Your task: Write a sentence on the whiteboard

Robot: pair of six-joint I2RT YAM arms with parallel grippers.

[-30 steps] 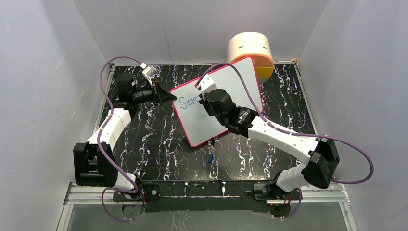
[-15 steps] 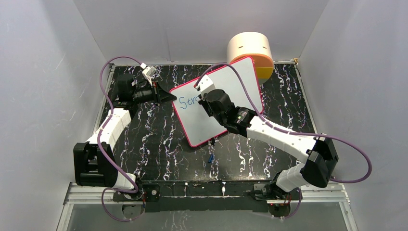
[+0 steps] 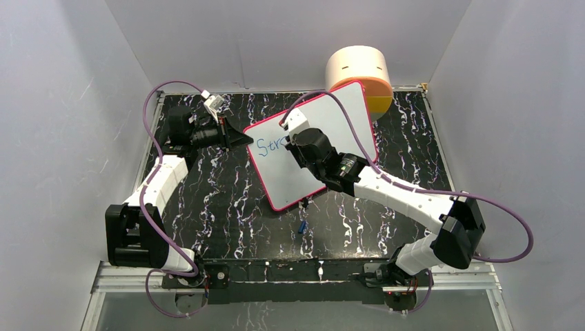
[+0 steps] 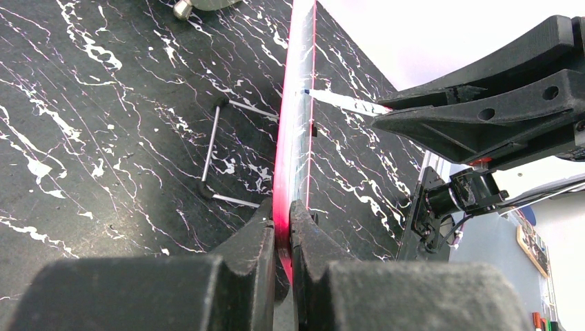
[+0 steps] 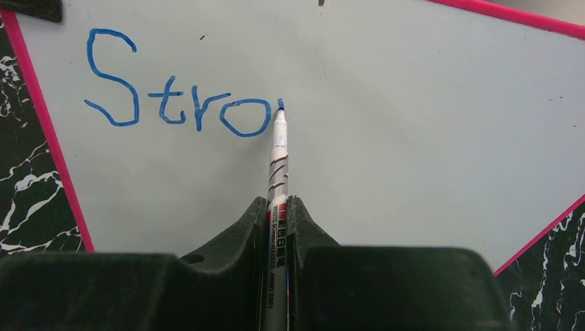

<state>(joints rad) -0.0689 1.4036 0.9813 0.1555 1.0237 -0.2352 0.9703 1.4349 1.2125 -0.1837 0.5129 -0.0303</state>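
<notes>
My right claw (image 5: pixel 277 203) pinches a slim marker (image 5: pixel 278 162) on the glossy whiteboard (image 5: pixel 414 138); my left claw (image 4: pixel 283 227) clamps its pink nine-o'clock edge, unmoved.

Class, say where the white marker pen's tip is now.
Right wrist view: the tip of the white marker pen touches the pink-framed whiteboard just right of the blue "Stro" lettering.

smooth white whiteboard (image 5: pixel 414 138), matt black plastic fingers (image 5: pixel 241 234), smooth plastic marker (image 5: pixel 278 162), marble-patterned black tabletop (image 4: pixel 103 103)
</notes>
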